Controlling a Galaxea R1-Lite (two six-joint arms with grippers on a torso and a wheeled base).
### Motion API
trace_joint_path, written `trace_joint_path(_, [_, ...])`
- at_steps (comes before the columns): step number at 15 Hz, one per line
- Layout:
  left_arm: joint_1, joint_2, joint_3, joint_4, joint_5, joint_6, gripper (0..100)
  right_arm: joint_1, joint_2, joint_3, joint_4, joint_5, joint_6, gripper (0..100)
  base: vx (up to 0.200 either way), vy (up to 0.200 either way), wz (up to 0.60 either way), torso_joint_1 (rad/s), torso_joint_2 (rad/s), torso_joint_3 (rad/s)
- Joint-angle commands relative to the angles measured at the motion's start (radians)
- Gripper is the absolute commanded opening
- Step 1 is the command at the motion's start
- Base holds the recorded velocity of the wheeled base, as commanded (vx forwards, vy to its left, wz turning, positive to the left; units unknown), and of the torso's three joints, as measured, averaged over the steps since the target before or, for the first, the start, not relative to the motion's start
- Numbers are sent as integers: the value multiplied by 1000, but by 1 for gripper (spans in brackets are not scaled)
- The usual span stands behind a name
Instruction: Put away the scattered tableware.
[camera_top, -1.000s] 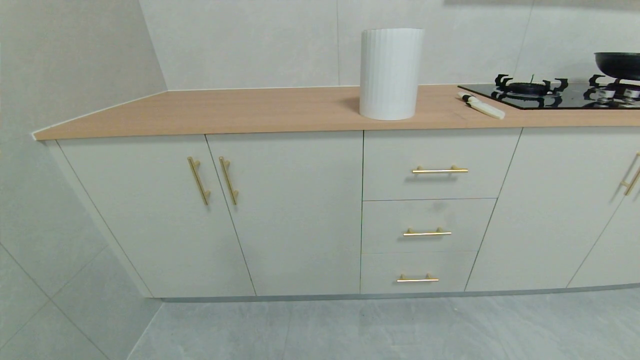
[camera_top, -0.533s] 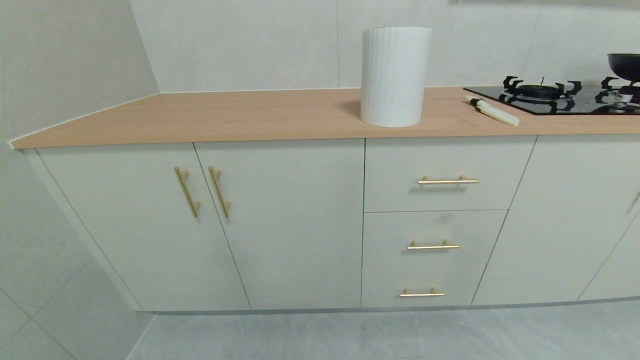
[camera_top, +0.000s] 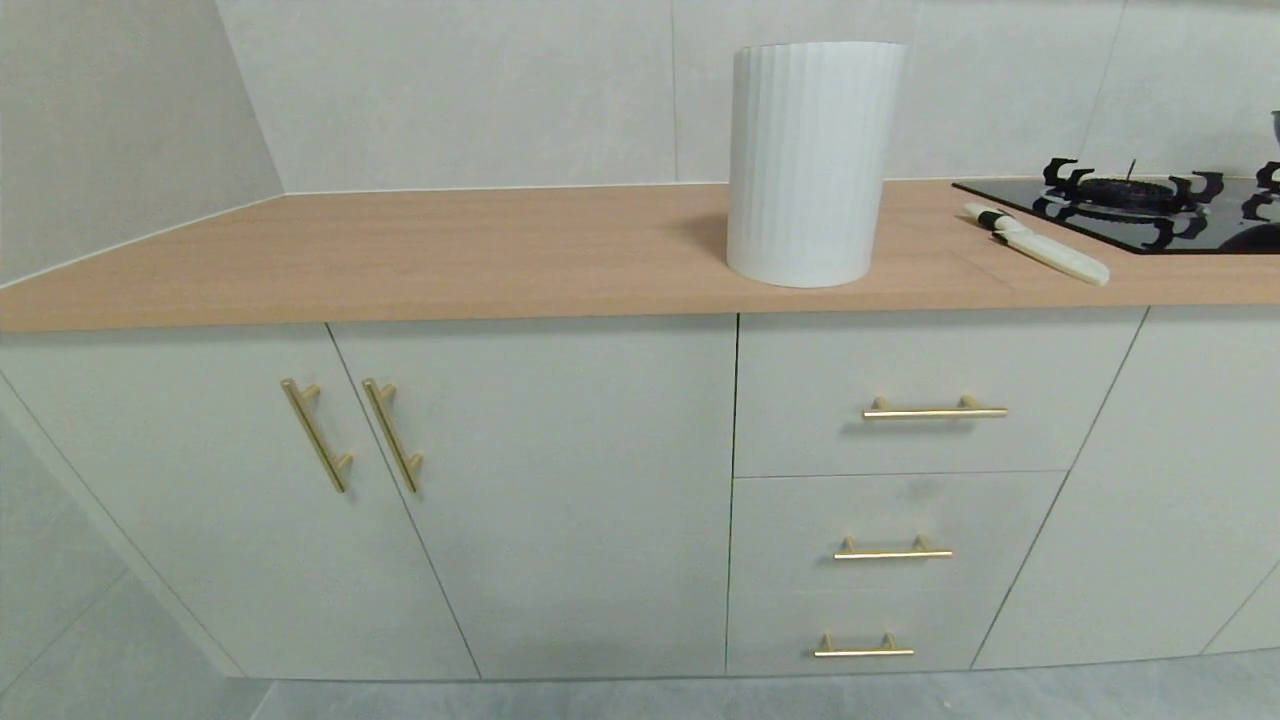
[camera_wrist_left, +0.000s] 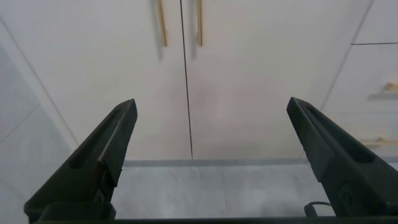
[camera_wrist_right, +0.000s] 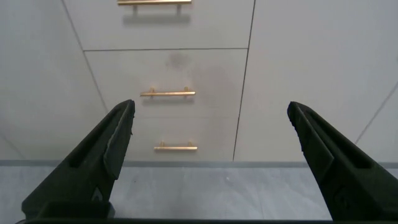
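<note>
A white knife with a dark band (camera_top: 1036, 243) lies on the wooden countertop (camera_top: 480, 250), just left of the black gas hob (camera_top: 1150, 205). A tall white ribbed container (camera_top: 810, 165) stands upright on the counter left of the knife. My left gripper (camera_wrist_left: 210, 109) is open, low down, facing the double cupboard doors (camera_wrist_left: 186, 74). My right gripper (camera_wrist_right: 210, 111) is open too, low in front of the drawer stack (camera_wrist_right: 168, 81), with nothing between its fingers.
Below the counter are two cupboard doors with gold handles (camera_top: 350, 435) and three drawers with gold handles (camera_top: 935, 410). A tiled wall (camera_top: 450, 90) runs behind the counter and along the left. Grey floor (camera_top: 600, 700) lies below.
The whole head view has shifted: the counter and cabinets look larger and lower in the picture, so the camera has come closer. The things on the counter have not moved.
</note>
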Motion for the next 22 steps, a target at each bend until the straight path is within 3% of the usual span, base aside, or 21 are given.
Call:
trace_joint_path(1, [0, 2, 0, -1, 1, 0, 100, 0, 2, -2, 0, 1, 0, 100, 200, 0, 0, 2, -2, 2])
trace_joint_path(5, [0, 2, 0, -1, 1, 0, 100, 0, 2, 0, 0, 1, 0, 100, 200, 0, 0, 6, 2, 0])
trace_joint_path(17, [0, 2, 0, -1, 1, 0, 100, 0, 2, 0, 0, 1, 0, 100, 0, 0, 0, 0, 0, 0])
trace_joint_path(22, [0, 2, 0, -1, 1, 0, 100, 0, 2, 0, 0, 1, 0, 100, 0, -200, 0, 2, 3, 2])
